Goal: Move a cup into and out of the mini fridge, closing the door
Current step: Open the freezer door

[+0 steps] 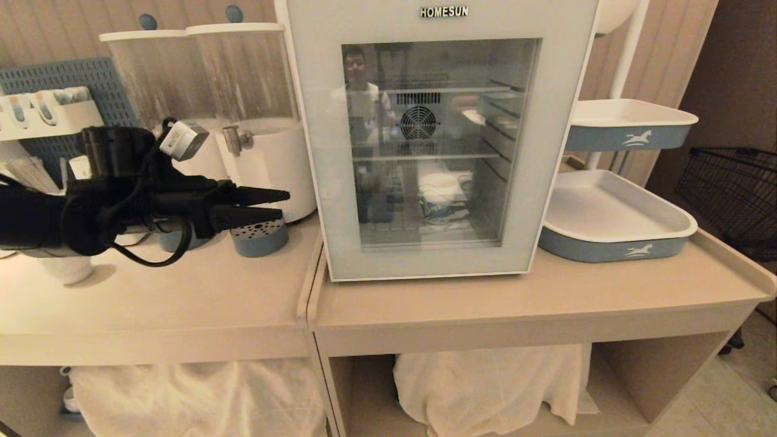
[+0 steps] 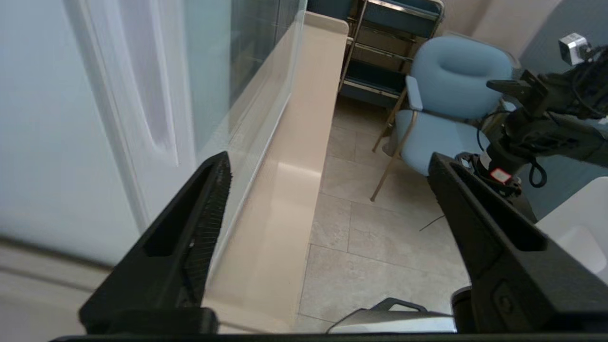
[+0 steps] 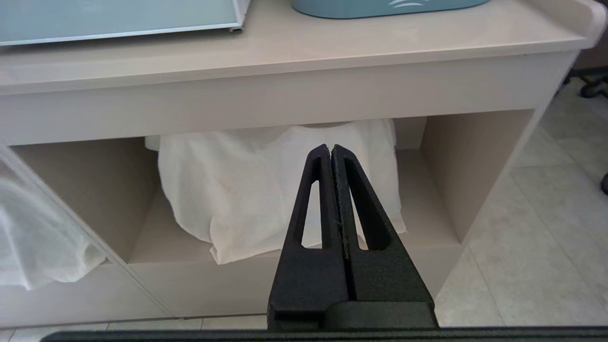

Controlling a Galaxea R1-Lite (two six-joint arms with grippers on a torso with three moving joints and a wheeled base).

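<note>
The mini fridge (image 1: 425, 149) stands on the counter with its glass door (image 1: 315, 121) closed. Behind the glass, on the lowest shelf, lies a soft white package (image 1: 438, 197) with a blue print. My left gripper (image 1: 285, 204) hovers over the counter just left of the fridge, pointing at its left side, open and empty. In the left wrist view the left gripper (image 2: 328, 158) has its fingers spread wide, with the fridge's white side (image 2: 57, 142) beside one of them. My right gripper (image 3: 330, 147) is shut on nothing, low in front of the counter's lower shelf.
Two clear dispensers (image 1: 243, 91) and a blue-grey drip tray (image 1: 260, 237) stand behind the left arm. Tiered white-and-blue trays (image 1: 613, 212) sit right of the fridge, a black wire basket (image 1: 734, 194) beyond. White cloths (image 1: 491, 382) fill the lower shelves. A blue chair (image 2: 456, 80) stands on the floor.
</note>
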